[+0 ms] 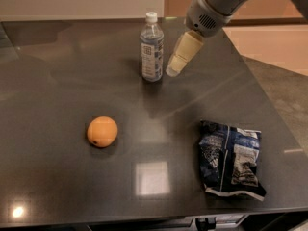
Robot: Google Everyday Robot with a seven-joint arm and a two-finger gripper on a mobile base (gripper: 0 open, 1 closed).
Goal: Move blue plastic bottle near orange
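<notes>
The blue plastic bottle point(152, 48) stands upright at the back middle of the dark table, clear with a white cap and a blue-and-white label. The orange point(102, 131) lies on the table well in front of it and to the left. My gripper point(173, 69) reaches down from the upper right. Its cream-coloured tip is just to the right of the bottle at label height, a small gap apart from it. It holds nothing.
A dark blue-and-white snack bag point(232, 158) lies flat at the front right. The dark glossy table point(57, 81) ends at the front edge and slants off along the right side, with tan floor beyond.
</notes>
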